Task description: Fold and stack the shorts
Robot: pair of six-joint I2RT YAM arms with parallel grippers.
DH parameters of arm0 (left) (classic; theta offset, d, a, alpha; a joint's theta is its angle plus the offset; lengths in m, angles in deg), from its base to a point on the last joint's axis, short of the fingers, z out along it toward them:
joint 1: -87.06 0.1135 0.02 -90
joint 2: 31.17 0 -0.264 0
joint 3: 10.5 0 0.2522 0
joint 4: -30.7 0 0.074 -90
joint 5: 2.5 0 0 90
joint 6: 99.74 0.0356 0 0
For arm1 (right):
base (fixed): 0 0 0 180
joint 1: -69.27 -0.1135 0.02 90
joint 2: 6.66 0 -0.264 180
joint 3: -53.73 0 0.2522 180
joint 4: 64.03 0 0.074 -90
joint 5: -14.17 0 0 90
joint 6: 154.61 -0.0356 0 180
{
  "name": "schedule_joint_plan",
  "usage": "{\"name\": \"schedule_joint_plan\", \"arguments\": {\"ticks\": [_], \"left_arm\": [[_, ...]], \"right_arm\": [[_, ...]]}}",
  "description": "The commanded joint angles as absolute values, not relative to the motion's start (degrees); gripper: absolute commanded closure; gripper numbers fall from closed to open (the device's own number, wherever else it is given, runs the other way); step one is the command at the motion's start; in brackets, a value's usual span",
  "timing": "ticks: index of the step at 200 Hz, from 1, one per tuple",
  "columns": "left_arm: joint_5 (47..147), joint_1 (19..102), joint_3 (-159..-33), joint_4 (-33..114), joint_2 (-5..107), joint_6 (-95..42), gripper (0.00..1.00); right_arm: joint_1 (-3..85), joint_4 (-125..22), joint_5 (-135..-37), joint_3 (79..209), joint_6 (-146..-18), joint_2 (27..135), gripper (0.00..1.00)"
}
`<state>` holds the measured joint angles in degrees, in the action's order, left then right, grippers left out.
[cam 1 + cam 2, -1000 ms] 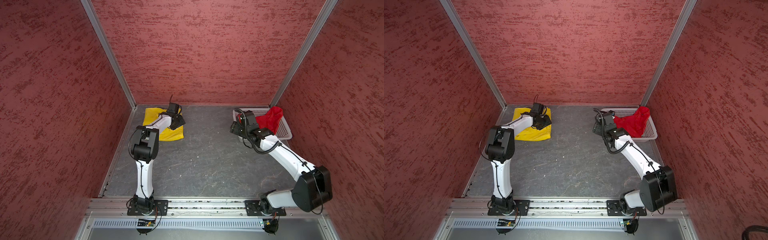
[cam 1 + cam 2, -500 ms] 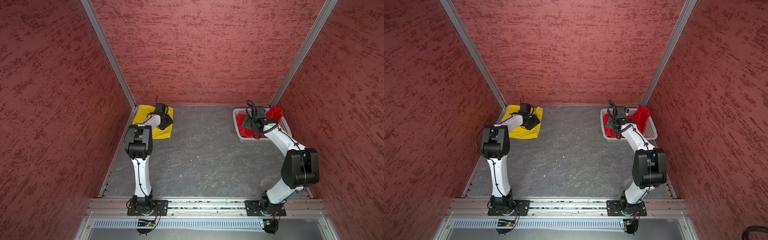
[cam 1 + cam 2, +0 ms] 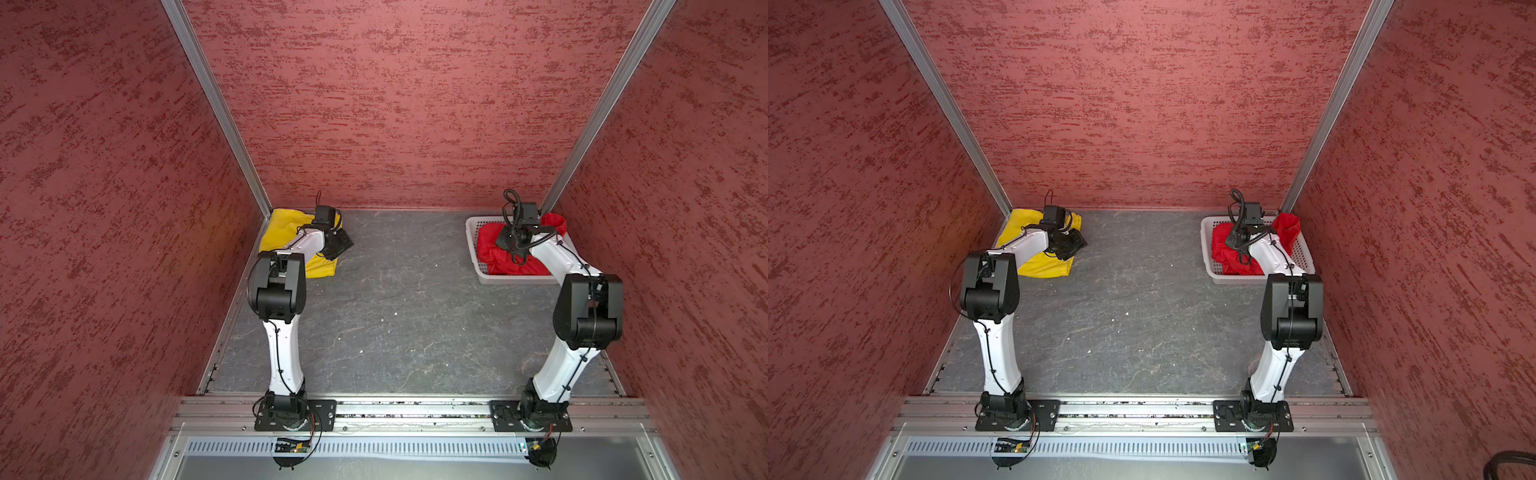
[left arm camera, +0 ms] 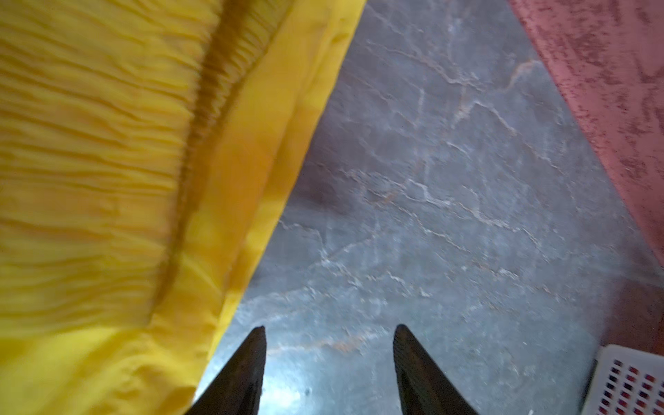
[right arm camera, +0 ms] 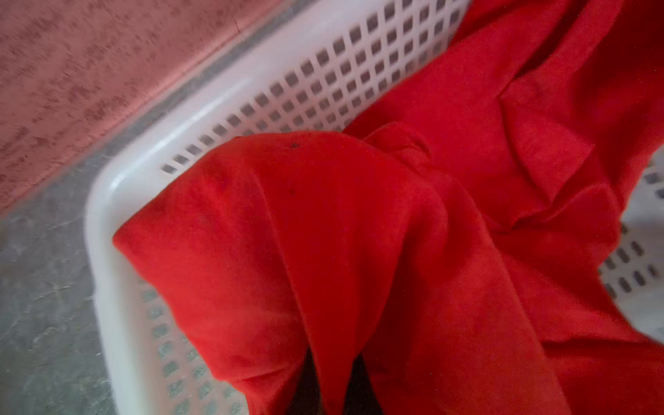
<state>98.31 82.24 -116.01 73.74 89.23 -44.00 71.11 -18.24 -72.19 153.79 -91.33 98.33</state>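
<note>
The yellow shorts (image 3: 286, 232) (image 3: 1021, 226) lie flat in the far left corner, their gathered waistband (image 4: 107, 151) close in the left wrist view. My left gripper (image 3: 343, 245) (image 4: 330, 327) hovers open over bare floor just beside their right edge, with nothing between its fingers. The red shorts (image 3: 490, 245) (image 3: 1223, 245) lie bunched in the white basket (image 3: 471, 241), one end raised at its far right corner. My right gripper (image 3: 509, 243) (image 5: 332, 381) is down in the basket, shut on a fold of the red shorts (image 5: 323, 233).
The basket (image 5: 118, 172) stands in the far right corner, close to the back and right walls. Red textured walls enclose three sides. Both arm bases sit on the metal rail at the front. Grey marbled floor (image 3: 407, 316) lies between the two arms.
My right arm moved from the basket's left edge further into it and shut on the red shorts. My left arm drew back toward the far left corner, where the yellow shorts now lie closer to the wall.
</note>
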Motion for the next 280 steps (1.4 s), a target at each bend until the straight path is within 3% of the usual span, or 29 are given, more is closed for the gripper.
{"name": "schedule_joint_plan", "arguments": {"ticks": [1, 32, 78, 98, 125, 141, 156, 189, 204, 223, 247, 280], "left_arm": [[99.7, 81.8, -116.3, 73.4, 82.5, -44.3, 0.37], [101.3, 79.6, -116.8, 72.6, 77.2, -44.4, 0.26], [103.7, 76.6, -117.2, 73.0, 71.5, -43.8, 0.12], [105.1, 76.3, -115.6, 72.2, 68.7, -44.3, 0.00], [105.4, 76.3, -112.2, 71.0, 64.4, -44.4, 0.01], [105.2, 76.7, -109.9, 70.7, 61.9, -44.5, 0.01], [105.3, 77.4, -107.5, 70.0, 59.8, -44.8, 0.01], [106.0, 78.8, -103.8, 69.4, 57.8, -45.6, 0.01], [106.5, 78.8, -102.7, 69.4, 58.0, -45.9, 0.01], [108.1, 78.2, -101.3, 69.1, 58.8, -46.3, 0.00], [108.9, 75.7, -98.8, 70.4, 59.0, -44.7, 0.00], [110.5, 70.3, -93.0, 71.2, 56.9, -40.1, 0.10]], "right_arm": [[70.8, -16.0, -71.7, 162.2, -90.8, 89.8, 1.00], [68.5, -11.2, -72.1, 173.5, -88.7, 83.3, 1.00], [62.5, -13.9, -87.5, 181.6, -91.0, 76.9, 1.00], [60.2, -17.5, -97.0, 181.5, -95.8, 75.2, 1.00], [55.5, -19.6, -99.5, 178.8, -98.8, 74.6, 1.00], [54.2, -21.4, -99.5, 173.4, -100.6, 73.2, 0.87], [54.0, -24.7, -98.8, 165.1, -102.7, 71.0, 0.80], [54.0, -34.8, -98.6, 143.5, -109.6, 67.6, 0.79], [54.0, -36.7, -98.0, 137.5, -111.3, 68.1, 0.71], [53.9, -33.4, -93.9, 135.9, -109.0, 69.1, 0.64], [53.7, -28.0, -87.8, 137.0, -104.9, 67.9, 0.63], [48.8, -22.6, -83.3, 137.0, -96.3, 66.2, 0.62]]}}
